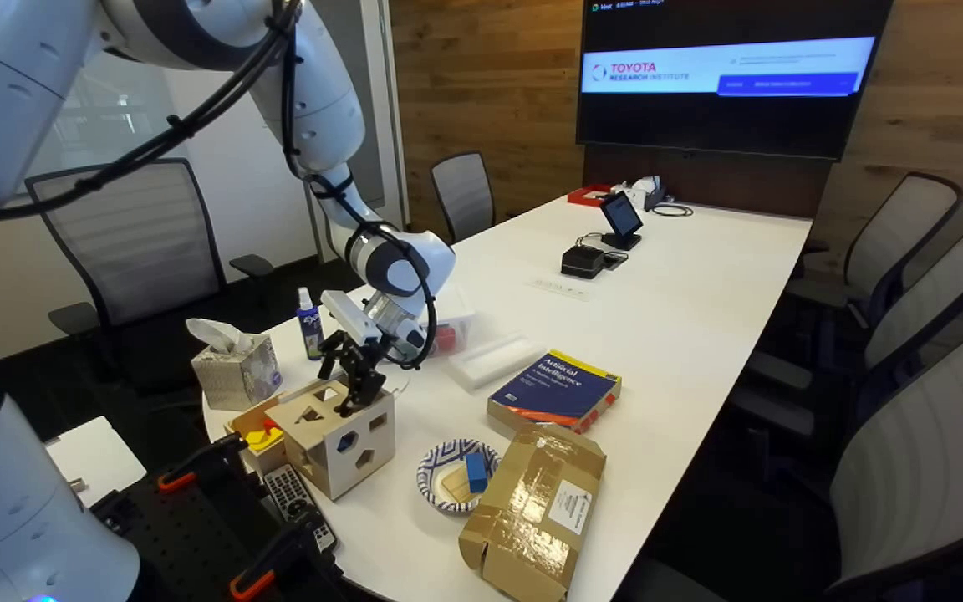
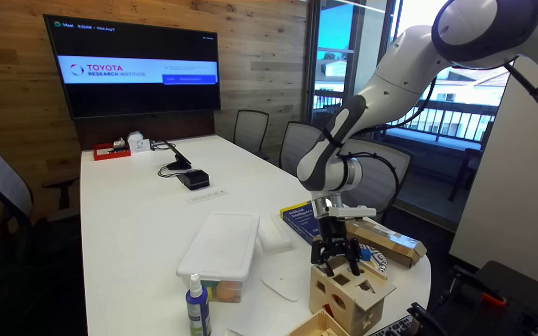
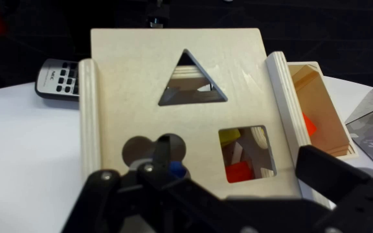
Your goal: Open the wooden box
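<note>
Remote [image 3: 57,79] is seen on table [image 3: 21,136] at left of wrist view; wooden box [image 1: 343,468] is placed beside it, directly below claw [image 3: 233,145]; lid [image 3: 191,119] is set between rails [image 3: 90,113] running away from claw, far edge past box; slide along them is judged needed; one finger [image 3: 163,152] is held at or in lobed hole [image 3: 137,149], depth unclear; claw is spread wide, nothing seen gripped; tray [image 3: 322,103] is placed at right.
</note>
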Robot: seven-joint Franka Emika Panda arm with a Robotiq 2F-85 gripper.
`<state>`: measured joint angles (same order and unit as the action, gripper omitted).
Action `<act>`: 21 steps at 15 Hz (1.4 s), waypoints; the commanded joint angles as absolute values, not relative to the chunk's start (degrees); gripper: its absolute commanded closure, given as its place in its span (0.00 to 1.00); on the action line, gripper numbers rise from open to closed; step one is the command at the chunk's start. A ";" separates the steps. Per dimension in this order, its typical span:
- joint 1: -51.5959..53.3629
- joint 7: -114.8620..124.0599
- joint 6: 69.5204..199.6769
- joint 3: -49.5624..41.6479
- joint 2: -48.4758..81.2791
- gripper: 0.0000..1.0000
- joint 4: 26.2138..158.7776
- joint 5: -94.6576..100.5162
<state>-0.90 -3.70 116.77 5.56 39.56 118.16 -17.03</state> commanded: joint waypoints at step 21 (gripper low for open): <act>5.70 11.50 127.88 3.08 35.80 0.00 117.45 -11.50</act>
